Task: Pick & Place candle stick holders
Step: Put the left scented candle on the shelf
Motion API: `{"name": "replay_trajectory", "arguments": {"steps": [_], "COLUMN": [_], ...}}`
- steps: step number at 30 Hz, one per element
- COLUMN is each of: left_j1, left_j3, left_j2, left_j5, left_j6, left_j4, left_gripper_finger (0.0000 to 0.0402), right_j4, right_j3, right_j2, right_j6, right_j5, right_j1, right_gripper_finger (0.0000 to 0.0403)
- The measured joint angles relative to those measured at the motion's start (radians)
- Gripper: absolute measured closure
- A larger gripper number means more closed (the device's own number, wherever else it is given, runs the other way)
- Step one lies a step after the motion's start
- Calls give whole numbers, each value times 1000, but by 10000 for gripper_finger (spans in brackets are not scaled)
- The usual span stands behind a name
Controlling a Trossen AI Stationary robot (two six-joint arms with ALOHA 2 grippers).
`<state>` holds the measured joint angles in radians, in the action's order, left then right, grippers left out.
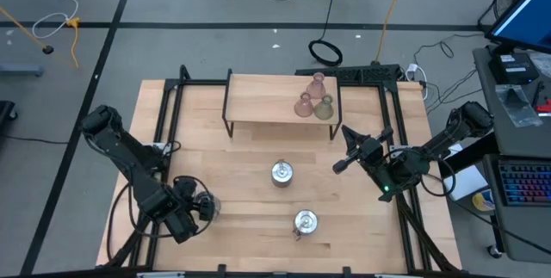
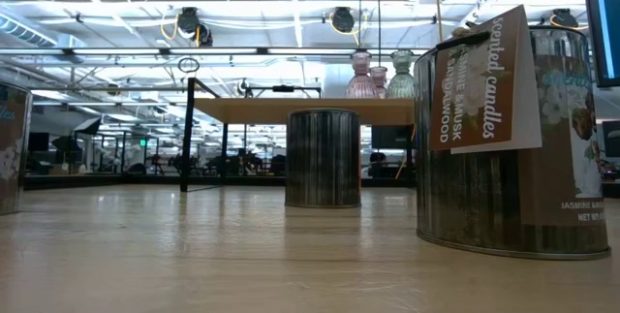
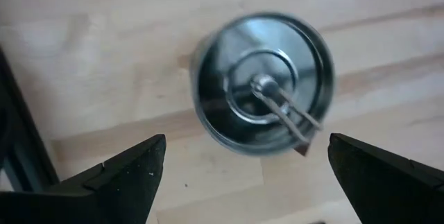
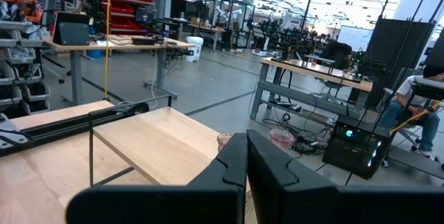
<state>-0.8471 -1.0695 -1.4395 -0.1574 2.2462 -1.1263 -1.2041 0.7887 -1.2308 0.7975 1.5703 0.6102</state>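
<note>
Three silver round holders stand on the table: one under my left gripper (image 1: pixel 209 202), one at mid-table (image 1: pixel 281 173) and one nearer the front (image 1: pixel 305 221). Three tinted glass holders (image 1: pixel 304 104) stand on the raised wooden shelf (image 1: pixel 258 101); they also show in the low view (image 2: pixel 379 78). My left gripper (image 3: pixel 243 175) is open above the left silver holder (image 3: pixel 260 85), pointing down, with one finger on either side and clear of it. My right gripper (image 4: pixel 246 161) is shut and empty, held above the table's right side (image 1: pixel 344 149) and pointing level toward the shelf.
A black metal frame (image 1: pixel 392 114) runs along the table's sides and behind the shelf. The front silver holder carries a paper label (image 2: pixel 484 80). Bare wood lies between the shelf and the mid-table holder. Desks and a seated person (image 4: pixel 416 96) show beyond the table.
</note>
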Motion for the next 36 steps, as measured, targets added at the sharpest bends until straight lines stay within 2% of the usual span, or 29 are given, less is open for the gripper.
{"name": "replay_trajectory", "arguments": {"steps": [12, 22, 30, 33, 36], "left_j1": [0, 45, 64, 68, 67], "left_j3": [0, 17, 121, 123, 125], "left_j2": [0, 0, 7, 6, 5], "left_j5": [128, 132, 130, 123, 108], "left_j6": [183, 135, 127, 120, 113], "left_j4": [-121, -169, -41, -35, -31], "left_gripper_finger": [2, 3, 3, 15, 51], "right_j4": [0, 0, 0, 0, 0], "right_j3": [0, 0, 0, 0, 0], "right_j2": [0, 0, 0, 0, 0], "right_j6": [4, 4, 4, 10, 11], "right_j5": [0, 0, 0, 0, 0], "right_j1": [0, 0, 0, 0, 0], "right_gripper_finger": [403, 403, 403, 403, 403]}}
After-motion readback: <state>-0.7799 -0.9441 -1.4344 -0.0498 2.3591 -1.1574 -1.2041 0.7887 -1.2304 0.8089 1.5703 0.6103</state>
